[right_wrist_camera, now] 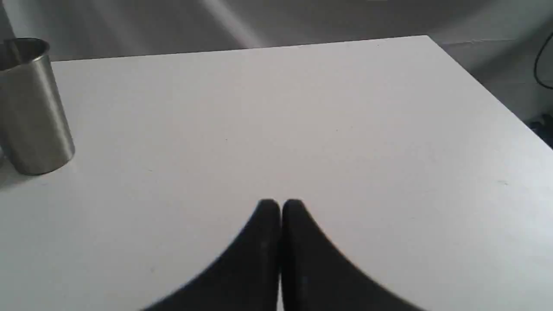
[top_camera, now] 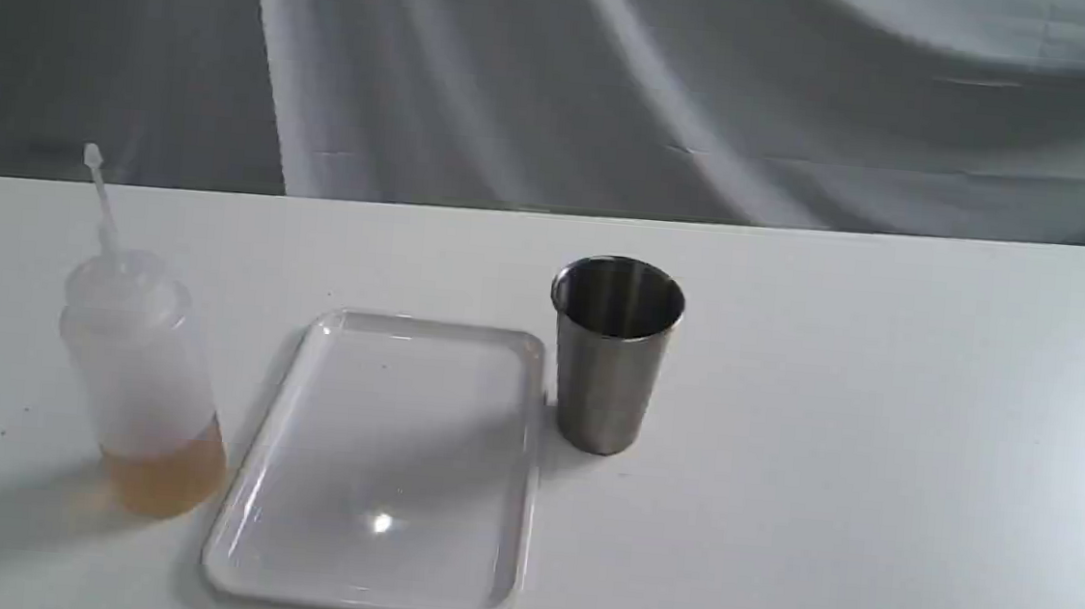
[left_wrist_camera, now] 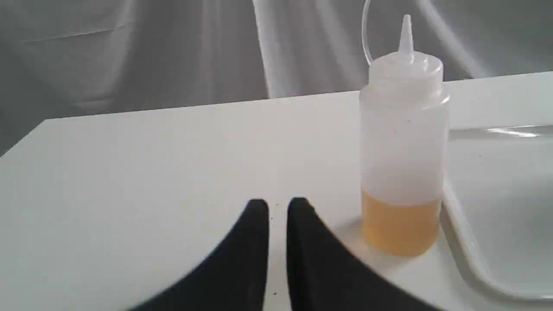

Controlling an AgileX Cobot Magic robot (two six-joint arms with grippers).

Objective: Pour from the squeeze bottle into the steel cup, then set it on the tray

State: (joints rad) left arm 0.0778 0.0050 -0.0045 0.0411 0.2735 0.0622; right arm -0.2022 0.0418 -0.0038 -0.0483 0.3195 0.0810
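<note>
Two pincers, both empty. The left gripper (left_wrist_camera: pixel 278 209) has its tips all but together, only a thin slit between them, well above the table (top_camera: pixel 878 466) near the bottle (top_camera: pixel 144 380). The right gripper (right_wrist_camera: pixel 281 207) is pressed together, well apart from the cup (top_camera: pixel 612 358).

In the exterior view the bottle stands lower left, the tray (top_camera: pixel 387 428) centre, the cup just right of it.

Clamped hard, I'd say, those soft walls could spurt liquid before the nozzle reaches the cup.
</note>
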